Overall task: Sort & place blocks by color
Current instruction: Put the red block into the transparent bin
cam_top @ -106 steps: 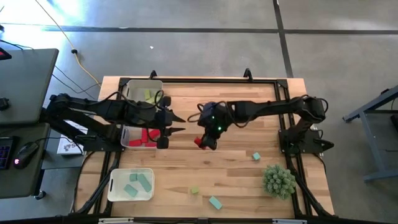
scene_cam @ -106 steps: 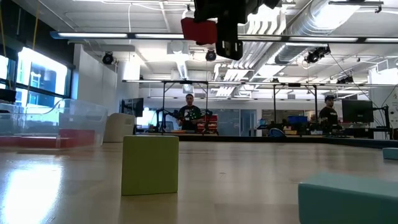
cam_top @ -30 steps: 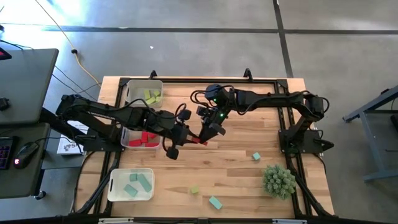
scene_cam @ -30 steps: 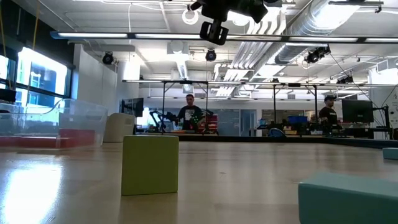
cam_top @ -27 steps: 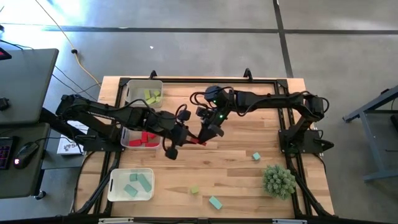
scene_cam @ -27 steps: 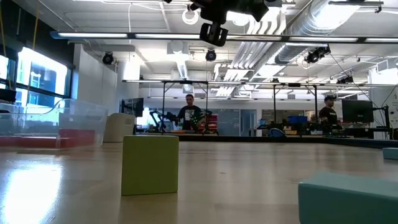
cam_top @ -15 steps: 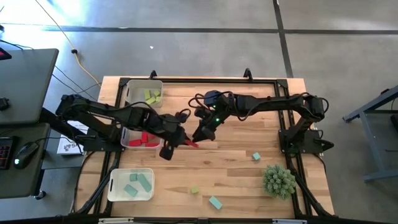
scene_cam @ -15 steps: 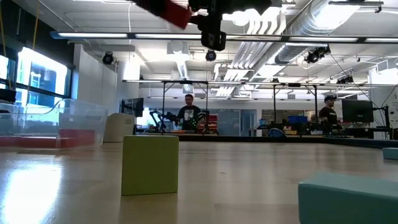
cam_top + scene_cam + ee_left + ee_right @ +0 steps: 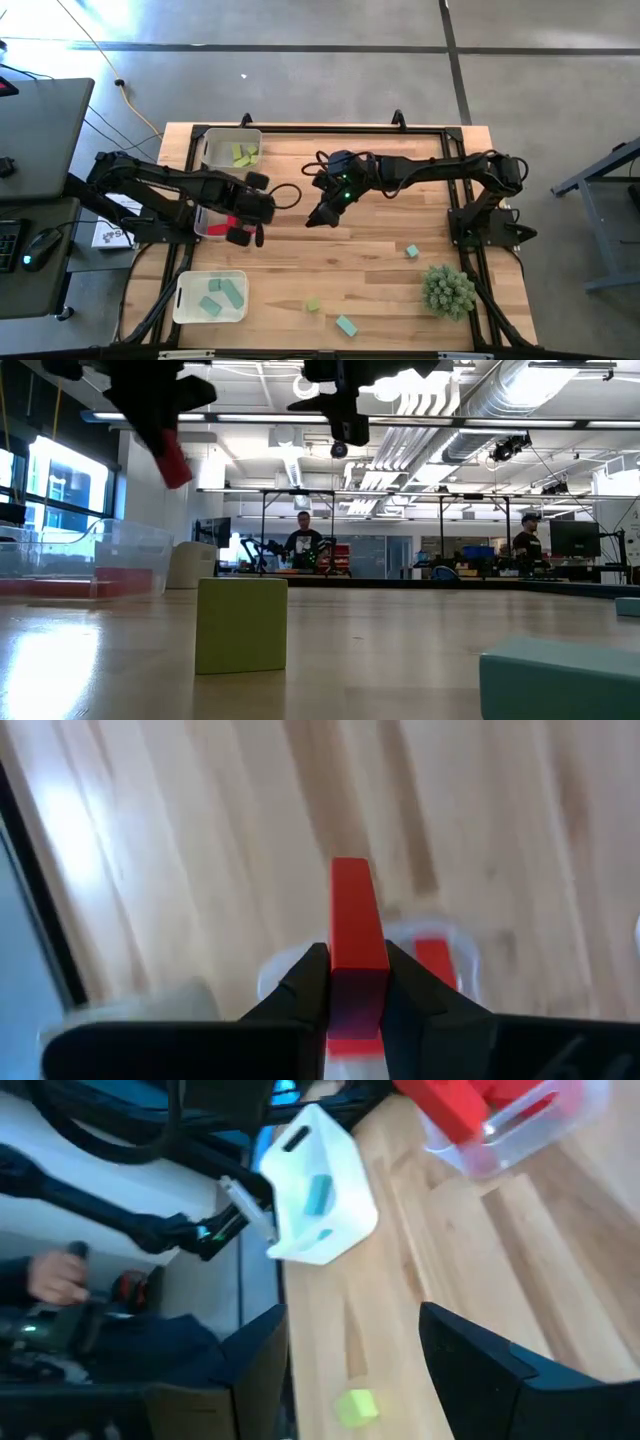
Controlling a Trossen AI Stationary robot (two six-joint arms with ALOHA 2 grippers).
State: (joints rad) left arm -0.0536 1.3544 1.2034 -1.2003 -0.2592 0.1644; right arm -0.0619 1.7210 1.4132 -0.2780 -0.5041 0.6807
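Nearby, green plant ball (image 9: 448, 290) sits beside teal block (image 9: 412, 252).

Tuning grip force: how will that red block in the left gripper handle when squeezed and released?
The red block looks rigid with flat faces, pinched squarely in the left gripper, so it probably won't slip or roll. It seems light, likely landing flat.

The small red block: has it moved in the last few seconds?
Yes. The small red block, now in the left hand, has gone from mid-table, in the right hand, to the clear plastic bin of red blocks.
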